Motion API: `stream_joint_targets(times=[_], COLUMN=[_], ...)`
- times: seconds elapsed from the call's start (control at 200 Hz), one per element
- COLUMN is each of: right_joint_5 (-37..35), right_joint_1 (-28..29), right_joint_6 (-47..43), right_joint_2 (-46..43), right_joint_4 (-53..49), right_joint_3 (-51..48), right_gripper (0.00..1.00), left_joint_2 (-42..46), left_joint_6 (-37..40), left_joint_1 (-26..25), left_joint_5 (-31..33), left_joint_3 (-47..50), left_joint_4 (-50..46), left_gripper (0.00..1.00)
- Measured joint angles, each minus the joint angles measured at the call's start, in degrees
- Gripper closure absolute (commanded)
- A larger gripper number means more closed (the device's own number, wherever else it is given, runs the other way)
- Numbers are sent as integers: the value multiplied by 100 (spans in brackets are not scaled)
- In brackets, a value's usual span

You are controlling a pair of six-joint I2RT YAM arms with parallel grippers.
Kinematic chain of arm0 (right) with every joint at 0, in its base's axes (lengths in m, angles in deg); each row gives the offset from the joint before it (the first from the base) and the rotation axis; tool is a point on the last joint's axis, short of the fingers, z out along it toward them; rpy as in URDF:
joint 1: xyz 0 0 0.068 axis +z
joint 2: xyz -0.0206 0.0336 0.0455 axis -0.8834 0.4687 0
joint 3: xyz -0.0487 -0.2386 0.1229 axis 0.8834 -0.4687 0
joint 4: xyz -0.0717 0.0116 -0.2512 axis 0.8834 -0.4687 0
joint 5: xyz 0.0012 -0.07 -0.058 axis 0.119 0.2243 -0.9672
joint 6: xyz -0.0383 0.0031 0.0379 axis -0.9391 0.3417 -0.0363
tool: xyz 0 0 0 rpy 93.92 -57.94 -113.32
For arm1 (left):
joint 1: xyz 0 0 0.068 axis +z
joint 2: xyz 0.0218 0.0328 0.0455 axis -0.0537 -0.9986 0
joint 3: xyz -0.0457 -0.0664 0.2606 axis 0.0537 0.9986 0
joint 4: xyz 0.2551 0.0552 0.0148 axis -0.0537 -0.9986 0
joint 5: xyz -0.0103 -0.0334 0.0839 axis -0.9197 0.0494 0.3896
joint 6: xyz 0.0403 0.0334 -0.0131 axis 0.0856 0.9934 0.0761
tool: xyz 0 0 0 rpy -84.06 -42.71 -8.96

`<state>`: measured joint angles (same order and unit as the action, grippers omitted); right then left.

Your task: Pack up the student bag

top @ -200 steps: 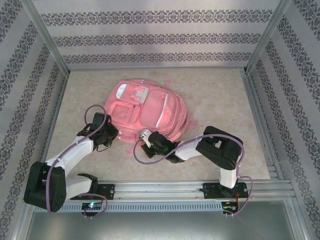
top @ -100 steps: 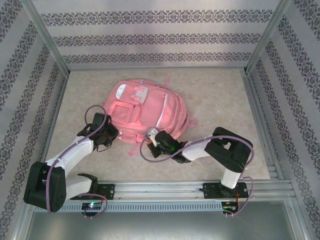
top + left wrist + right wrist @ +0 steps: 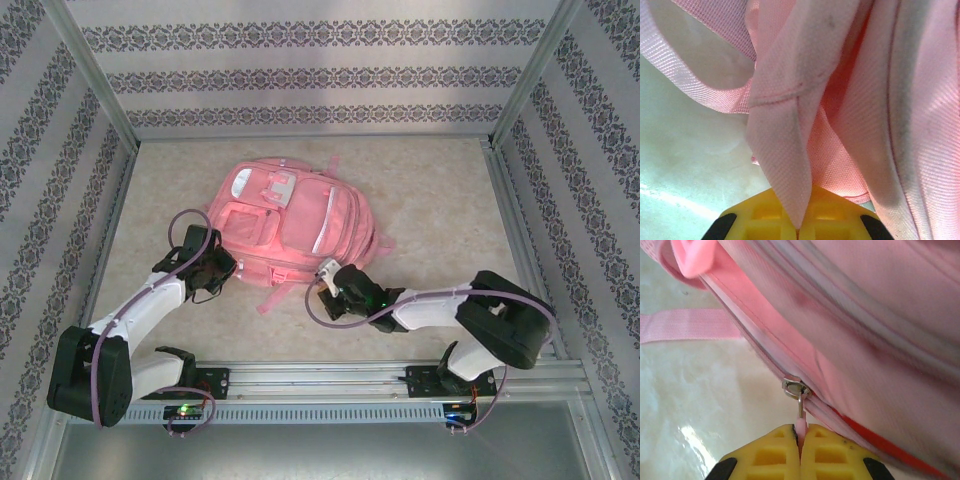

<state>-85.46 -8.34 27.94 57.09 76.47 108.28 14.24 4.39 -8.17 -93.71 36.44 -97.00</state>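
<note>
Since then, right end effector (image 3: 800,432) slid zipper pull (image 3: 800,406) along student bag (image 3: 300,220)

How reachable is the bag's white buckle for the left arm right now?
Probably not yet. The left fingers are shut on a fabric fold at the student bag's near-left edge; the white buckle lies uncovered at the far end. It would likely need to let go first.

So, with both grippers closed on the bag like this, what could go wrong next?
1. The right gripper pinches the thin zipper pull only at its very tips; a harder tug may let it slip out.
2. The left gripper holds just a narrow fabric fold of the student bag; if that slips, the bag may slide instead of the zipper moving.
</note>
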Motion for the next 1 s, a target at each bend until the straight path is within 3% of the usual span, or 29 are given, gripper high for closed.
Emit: stream_joint_targets(times=[0.41,0.5,0.57,0.63,0.834,0.999], right_joint_5=[-313,-289,-232,-160,94,264], right_joint_1=[-76,162,374,522,872,881], right_joint_6=[439,420,415,415,435,568], right_joint_2=[-1604,-1635,-1613,-1517,-664,-177], right_joint_4=[-1233,-1368,-1482,-1574,-1740,-1746], right_joint_3=[-446,-404,-310,-162,706,1239], right_gripper=[100,100,100,100,100,100], left_joint_2=[-625,-1038,-1414,-1659,-1722,-413], left_joint_6=[1058,1333,1545,1668,1670,990], left_joint_1=[13,31,83,125,160,83], left_joint_5=[184,232,284,332,48,-254], left_joint_3=[-1093,-1506,-1891,-2168,-2544,-1582], left_joint_4=[-997,-1259,-1392,-1403,-1292,-1185], left_gripper=[100,86,61,51,44,45])
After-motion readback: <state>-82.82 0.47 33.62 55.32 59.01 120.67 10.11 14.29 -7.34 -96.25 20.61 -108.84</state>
